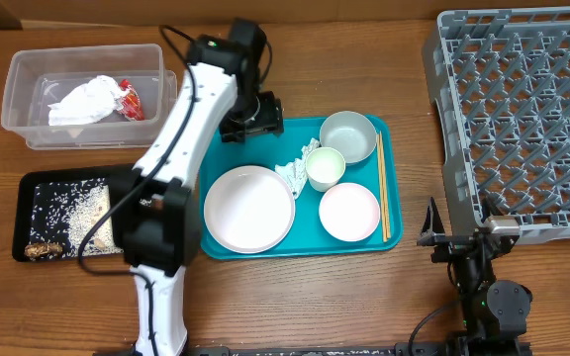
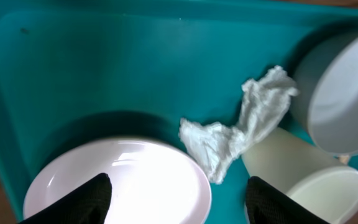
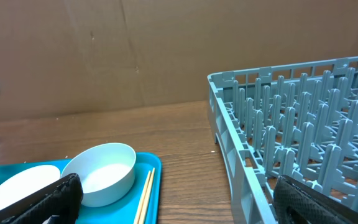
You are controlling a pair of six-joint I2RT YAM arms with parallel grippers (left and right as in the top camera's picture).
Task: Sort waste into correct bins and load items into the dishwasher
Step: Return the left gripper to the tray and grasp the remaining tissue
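While one napkin lies in the tub, another napkin and the dishes wait on the tray; left gripper and right gripper both hold jaws apart.

On the serving tray are laid two plates in front, a bowl, cup and napkin behind, chopsticks at the right edge. A tub and shallow tray are placed leftward, a rack rightward.
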